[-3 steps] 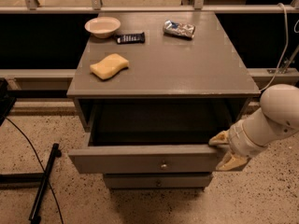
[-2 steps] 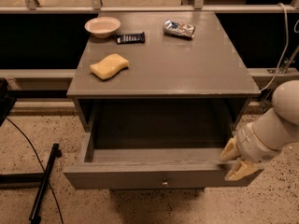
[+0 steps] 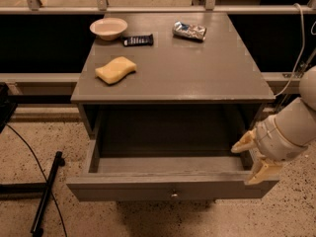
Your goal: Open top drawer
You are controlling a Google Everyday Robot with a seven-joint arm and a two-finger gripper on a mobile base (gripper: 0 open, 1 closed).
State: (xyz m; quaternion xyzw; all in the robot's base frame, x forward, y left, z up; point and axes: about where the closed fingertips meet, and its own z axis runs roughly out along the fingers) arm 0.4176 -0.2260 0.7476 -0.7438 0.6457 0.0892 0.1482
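The top drawer (image 3: 123, 190) of the grey cabinet stands pulled far out. Its front panel with a small round metal knob (image 3: 174, 195) faces me and its plain grey inside (image 3: 168, 165) shows bare. My gripper (image 3: 252, 159) is at the drawer's right front corner. Its two cream fingers (image 3: 243, 144) are spread apart, one over the inside edge and one by the front panel's right end. They hold nothing loose. The lower drawers are hidden under the open drawer.
On the cabinet top (image 3: 197, 73) lie a yellow sponge (image 3: 115, 69), a white bowl (image 3: 108, 27), a dark bar (image 3: 138, 40) and a silver snack bag (image 3: 189, 30). A black stand leg (image 3: 47, 191) and cable lie on the floor at left. A railing runs behind.
The drawer has slid further out toward me. My gripper then moved mostly up.
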